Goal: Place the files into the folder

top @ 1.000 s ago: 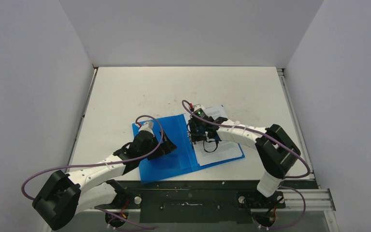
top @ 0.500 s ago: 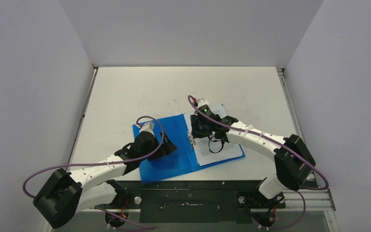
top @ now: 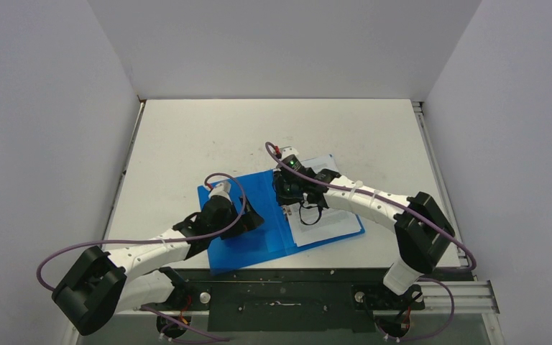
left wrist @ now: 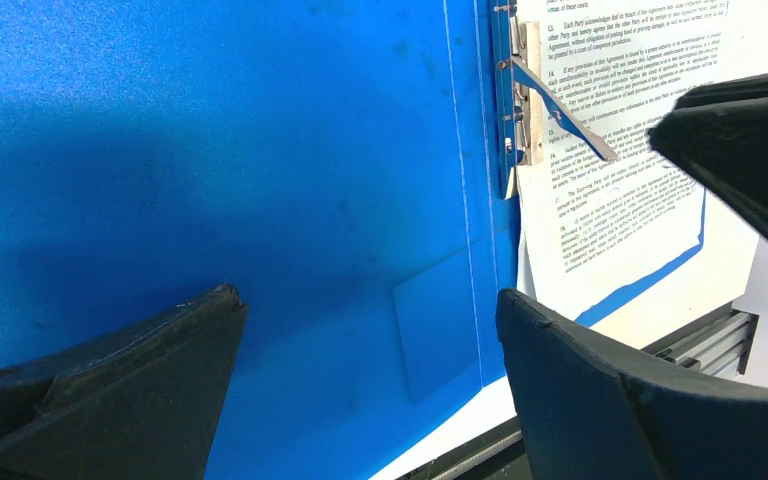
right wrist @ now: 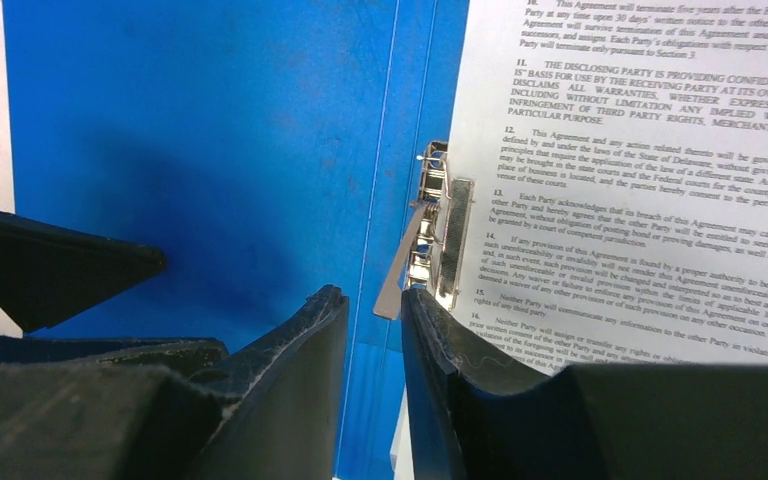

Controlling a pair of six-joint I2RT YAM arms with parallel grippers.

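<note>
The blue folder (top: 244, 241) lies open on the table; it also shows in the left wrist view (left wrist: 260, 150) and the right wrist view (right wrist: 210, 130). The files (top: 328, 221), white sheets with dense black text, lie on its right half (left wrist: 620, 60) (right wrist: 640, 150). The metal clip (left wrist: 525, 100) (right wrist: 442, 230) at the spine has its lever raised. My left gripper (top: 249, 215) (left wrist: 365, 298) is open, low over the left cover. My right gripper (top: 287, 195) (right wrist: 372, 297) is at the clip, its jaws a narrow gap apart, with the lever's tip at the mouth of the gap.
The white table (top: 208, 136) stretches behind and left of the folder. Grey walls close in three sides. A dark metal rail (top: 295, 291) runs along the near edge, just below the folder's front edge.
My right gripper has shifted up and then left along the spine to the clip. The left arm, the folder and the files have stayed put.
</note>
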